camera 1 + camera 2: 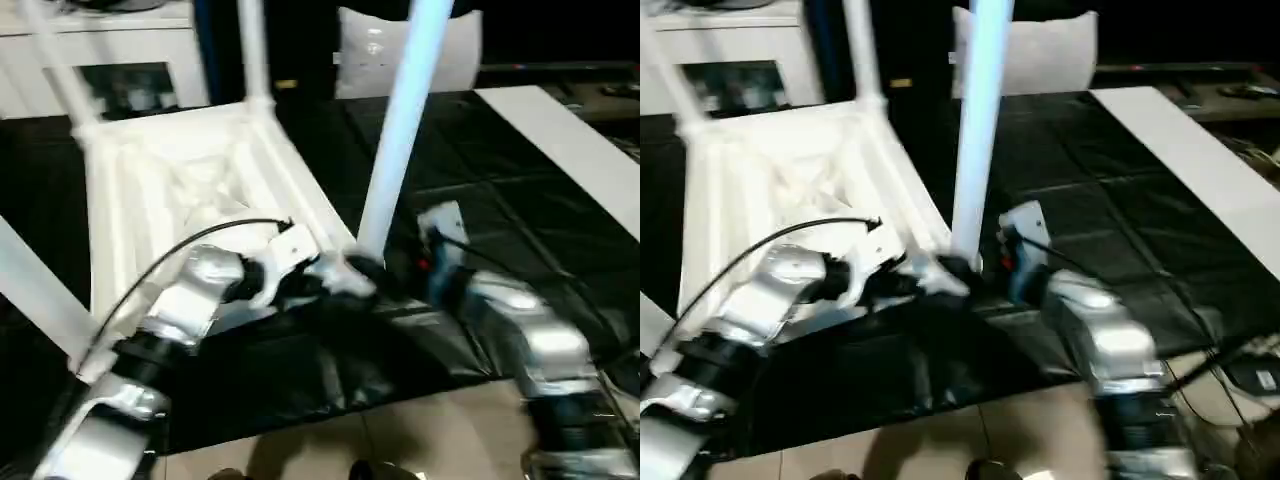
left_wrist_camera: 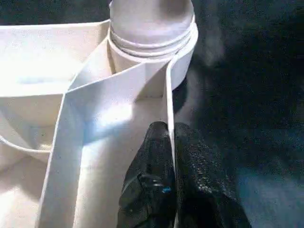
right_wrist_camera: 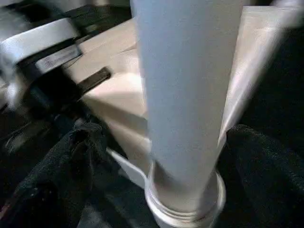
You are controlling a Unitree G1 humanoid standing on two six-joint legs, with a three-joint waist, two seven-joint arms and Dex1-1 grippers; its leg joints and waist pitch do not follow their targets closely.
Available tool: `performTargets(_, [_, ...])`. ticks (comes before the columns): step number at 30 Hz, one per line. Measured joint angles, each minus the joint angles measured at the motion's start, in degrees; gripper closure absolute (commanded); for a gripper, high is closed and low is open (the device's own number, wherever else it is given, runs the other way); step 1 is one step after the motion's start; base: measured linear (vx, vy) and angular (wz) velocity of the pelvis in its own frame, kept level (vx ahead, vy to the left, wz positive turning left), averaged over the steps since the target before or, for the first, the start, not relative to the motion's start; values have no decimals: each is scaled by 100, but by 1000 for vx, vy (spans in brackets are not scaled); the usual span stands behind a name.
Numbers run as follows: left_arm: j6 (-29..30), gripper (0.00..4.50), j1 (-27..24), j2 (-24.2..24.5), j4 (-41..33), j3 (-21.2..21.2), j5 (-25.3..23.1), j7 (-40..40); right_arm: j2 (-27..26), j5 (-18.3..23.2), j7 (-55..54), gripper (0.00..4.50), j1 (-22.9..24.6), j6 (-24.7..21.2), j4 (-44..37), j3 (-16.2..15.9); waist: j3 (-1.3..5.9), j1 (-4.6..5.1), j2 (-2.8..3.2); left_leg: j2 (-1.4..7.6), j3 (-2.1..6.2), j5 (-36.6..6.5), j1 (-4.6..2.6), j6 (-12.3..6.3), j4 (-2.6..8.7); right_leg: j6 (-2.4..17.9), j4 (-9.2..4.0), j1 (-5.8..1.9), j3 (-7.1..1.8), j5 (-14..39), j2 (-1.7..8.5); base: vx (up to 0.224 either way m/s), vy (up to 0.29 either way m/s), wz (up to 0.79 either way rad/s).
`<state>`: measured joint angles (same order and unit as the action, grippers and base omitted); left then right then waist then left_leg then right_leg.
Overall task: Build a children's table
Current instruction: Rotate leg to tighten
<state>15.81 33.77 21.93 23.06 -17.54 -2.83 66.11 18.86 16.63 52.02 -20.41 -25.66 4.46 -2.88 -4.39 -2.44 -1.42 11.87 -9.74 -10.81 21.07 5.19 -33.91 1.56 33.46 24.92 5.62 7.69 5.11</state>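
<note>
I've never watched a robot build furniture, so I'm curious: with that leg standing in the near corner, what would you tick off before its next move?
1. Left claw pinching the raised rim of the white plastic rectangular tabletop: ok, its fingers are shut on the rim.
2. Long white tapered leg standing in the round corner socket: ok.
3. Leg seated fully home: cannot tell.
4. Right claw around the leg's base: ok, a finger on each side; not squeezing.
5. Far corner legs fitted upright: ok.
6. Tabletop resting underside up on the black mat: ok.
</note>
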Motion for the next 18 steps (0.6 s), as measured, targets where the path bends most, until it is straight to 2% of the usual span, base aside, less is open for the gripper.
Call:
performTargets(3, [-386,450,7,225,64,-140,39,470,341,-2,681,3,-19,203,31,-288,0,-83,0,-3,-3,0,2,-1,-6,0,1,-5,-1,0,7,0,0,0])
performTargets(6, [-678,450,7,359,90,-253,87,863,643,-2,1254,3,-92,264,95,-441,1,-124,-2,-3,-7,4,2,-6,-8,-1,2,-12,-8,1,9,0,0,0])
performTargets(11, [-988,450,60,505,174,-381,94,1320,1010,9,2140,3,-247,392,220,-770,3,-120,-8,-1,-7,4,1,-7,-15,-1,5,-17,-9,1,9,0,0,0])
performTargets(18, [-1251,450,179,669,292,-523,101,1767,1126,-22,2792,61,-460,518,593,-1088,3,-120,-13,0,-7,5,2,-7,-21,-1,11,-16,-7,1,9,0,0,0])
